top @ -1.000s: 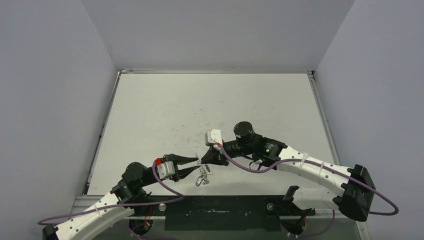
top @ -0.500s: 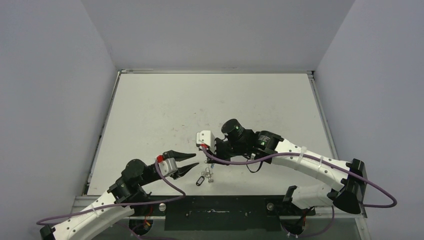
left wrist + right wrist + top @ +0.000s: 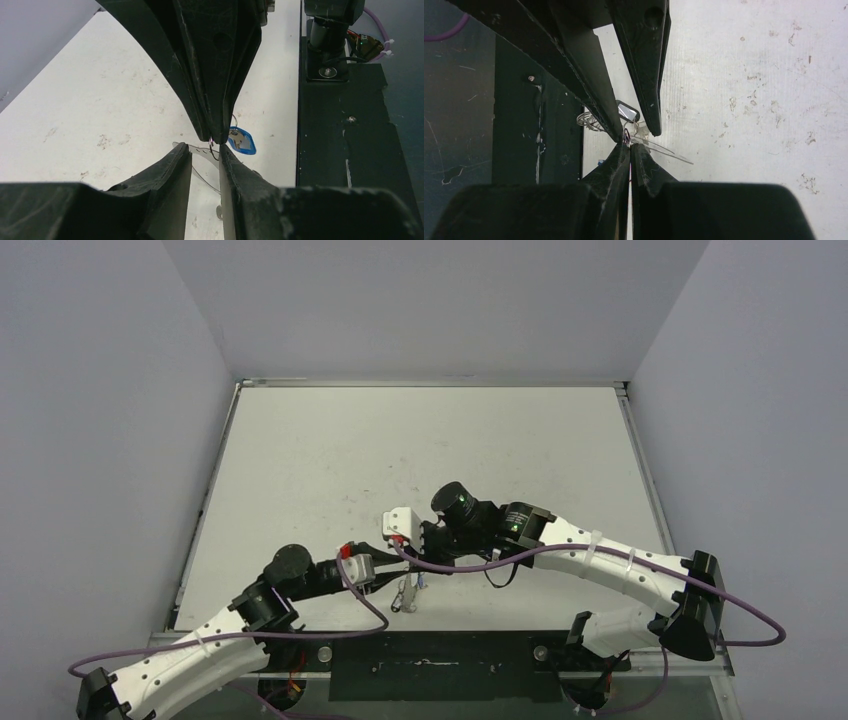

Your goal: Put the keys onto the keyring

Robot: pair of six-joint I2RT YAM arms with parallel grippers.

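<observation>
Top view. The left tool and the right tool meet tip to tip over the near part of the white surface. A small cluster of metal, the keys with their wire, sits just below both tips, towards the arm bases. It is too small here to separate into parts.

Left wrist view. The left tool is part open, with a clear gap between its fingers and nothing clamped in it. The right tool comes in from straight ahead, its point just above that gap. A thin wire loop hangs at that point. The pale edge of the keyring runs across the gap, just beyond the left fingertips. Cannot tell whether it touches them. The blue-headed key lies just right of the right tool's point.

Right wrist view. The right tool is closed with no gap showing, and the thin wire appears pinched at its very tips. The left tool's two fingers reach in from ahead and straddle these tips. The dark-headed key sits between those fingers, just ahead of the tips. More wire coils lie ahead-left, at the edge of the black base plate. The translucent keyring plate extends right of the tips, over the surface.
</observation>
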